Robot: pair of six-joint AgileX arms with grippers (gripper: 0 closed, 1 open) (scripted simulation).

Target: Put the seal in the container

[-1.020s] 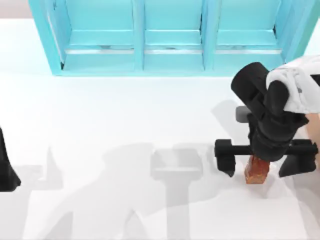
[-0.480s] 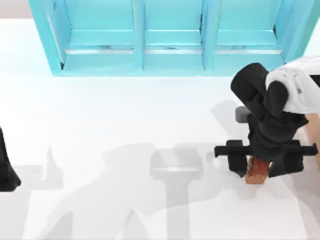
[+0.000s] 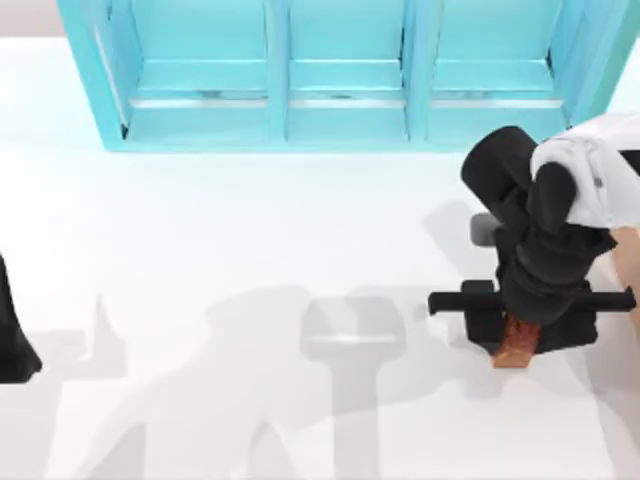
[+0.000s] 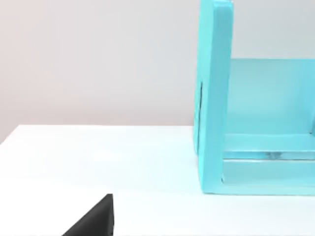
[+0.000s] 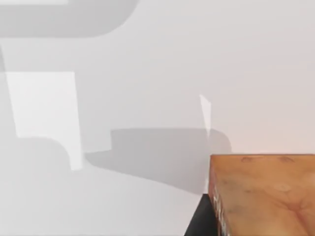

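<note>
The seal [image 3: 515,350], a small reddish-brown amber-mottled block, stands on the white table at the right. My right gripper [image 3: 520,335] reaches down over it, and its two black fingers press against the block's sides, so it is shut on the seal. In the right wrist view the seal [image 5: 261,194] looms close, with a dark finger [image 5: 199,222] against its side. A tan strip of the container [image 3: 629,262] shows at the right edge, behind the right arm. My left gripper [image 3: 12,340] is parked at the table's left edge.
A big teal three-bay shelf unit [image 3: 340,75] spans the back of the table, and its end wall [image 4: 214,98] appears in the left wrist view. White table top [image 3: 250,260] lies open between the two arms.
The right gripper's fingers have drawn in from a wide spread to close on the seal. The seal has stayed in place and the left arm has not moved.
</note>
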